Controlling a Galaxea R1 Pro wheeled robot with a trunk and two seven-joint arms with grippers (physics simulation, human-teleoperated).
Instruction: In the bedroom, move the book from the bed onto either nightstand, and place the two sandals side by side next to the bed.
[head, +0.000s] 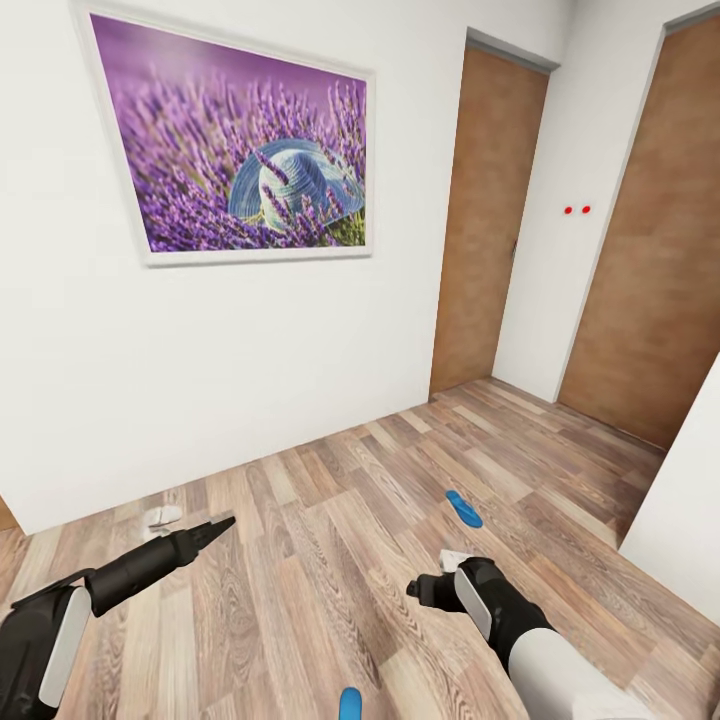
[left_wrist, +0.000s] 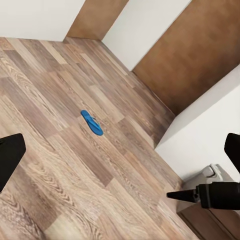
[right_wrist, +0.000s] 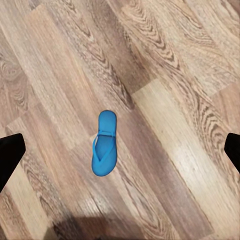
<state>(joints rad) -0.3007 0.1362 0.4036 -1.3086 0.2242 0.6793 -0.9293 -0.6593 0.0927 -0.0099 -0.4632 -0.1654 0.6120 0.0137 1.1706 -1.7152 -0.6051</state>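
two bright blue flip-flop sandals lie well apart on the light wood-plank floor (head: 330, 520) below a white wall with a framed lavender picture (head: 235, 145).

one sandal (head: 463, 508) lies ahead toward the brown wooden doors (head: 488, 215); the other sandal (right_wrist: 104, 143) lies flat under the right pincer (head: 425, 590), whose black fingers are spread with nothing between them. the left pincer (head: 205, 533) is also spread and empty above the floor.
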